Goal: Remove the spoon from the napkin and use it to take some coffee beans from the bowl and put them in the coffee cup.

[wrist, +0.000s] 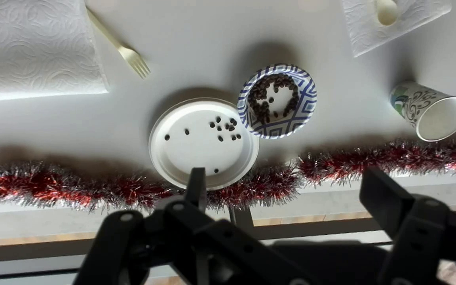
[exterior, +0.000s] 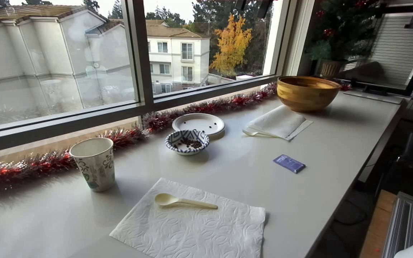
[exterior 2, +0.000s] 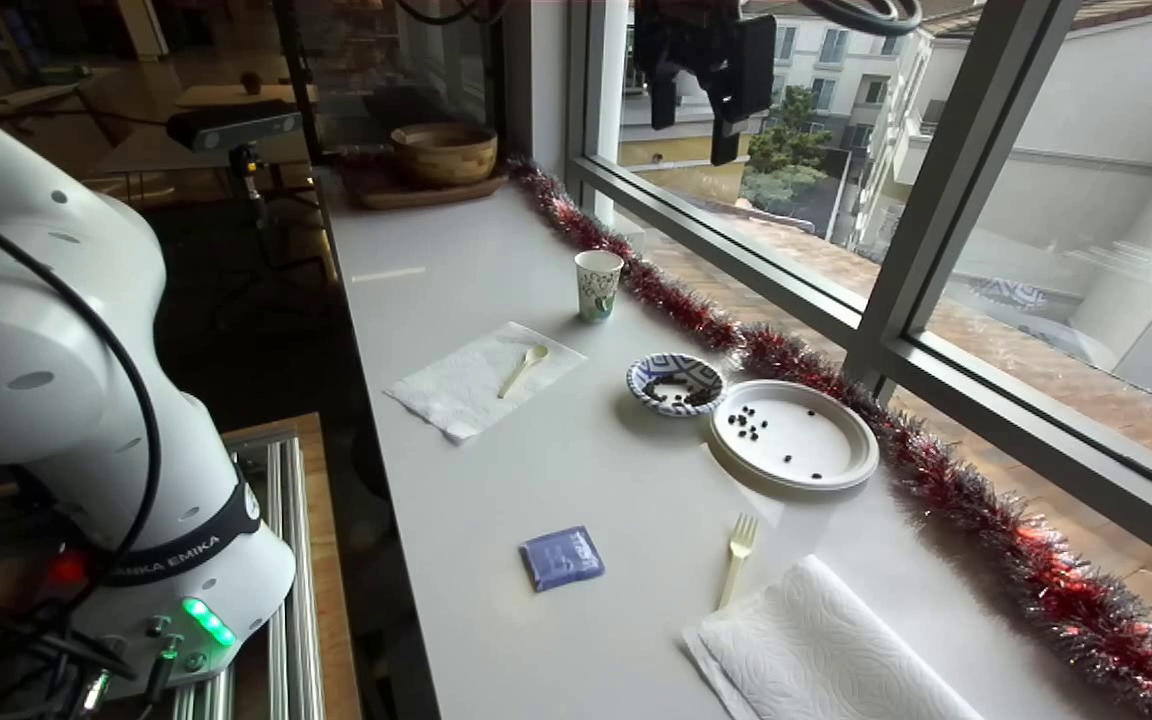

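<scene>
Gripper point(wrist: 285, 174): up it hangs, high over the table point(exterior: 228, 179), jaws spread wide apart.
Spoon point(exterior: 186, 201): down there on the napkin point(exterior: 199, 233), well off to one side of the gripper — head toward the coffee cup point(exterior: 94, 166), handle roughly toward the table edge opposite the window point(exterior: 138, 46).
Coffee cup: upright, out beyond one jaw, near the tinsel garland point(wrist: 342, 164), with a stretch of table between it and the bowl point(wrist: 306, 97).
Bowl: straight out from the gap between the jaws, coffee beans point(wrist: 257, 95) gathered inside; its rim overlaps the white plate point(wrist: 192, 152) in the wrist view, touching or not I cannot tell.
White plate: beyond the opposite jaw, more coffee beans scattered on it; farther out, a fork point(wrist: 128, 53) beside the folded napkin point(wrist: 34, 47).
Edges: tinsel garland cutting across right at the jaws in the wrist view; the robot arm point(exterior 2: 86, 330) stands off the opposite edge.
Table surface: pale, smooth-looking, shadows falling away from the window.
Outside: buildings point(exterior: 177, 53) and a yellow tree point(exterior: 233, 43), in an exterior view.
Lettering: "ANKA EMIKA" on the robot arm's black band point(exterior 2: 186, 560); on the blue packet point(exterior 2: 563, 558), lower than the gripper — too small to read.
</scene>
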Robot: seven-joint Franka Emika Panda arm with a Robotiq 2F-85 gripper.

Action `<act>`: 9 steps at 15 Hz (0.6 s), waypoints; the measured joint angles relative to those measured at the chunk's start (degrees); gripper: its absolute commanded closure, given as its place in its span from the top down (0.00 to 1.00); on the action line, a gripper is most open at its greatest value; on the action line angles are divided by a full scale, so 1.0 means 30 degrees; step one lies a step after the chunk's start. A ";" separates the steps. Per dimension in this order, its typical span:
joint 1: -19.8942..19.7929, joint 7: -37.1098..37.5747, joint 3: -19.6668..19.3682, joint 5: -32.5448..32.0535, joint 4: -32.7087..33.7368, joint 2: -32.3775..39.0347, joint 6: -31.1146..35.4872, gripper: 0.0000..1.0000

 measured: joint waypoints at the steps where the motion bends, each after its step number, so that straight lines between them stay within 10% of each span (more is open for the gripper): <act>1: 0.0265 0.0064 0.0465 0.0006 -0.0277 0.0098 0.0032 1.00; 9: 0.2896 0.1366 0.5717 -0.1263 -0.4035 0.1849 0.7072 1.00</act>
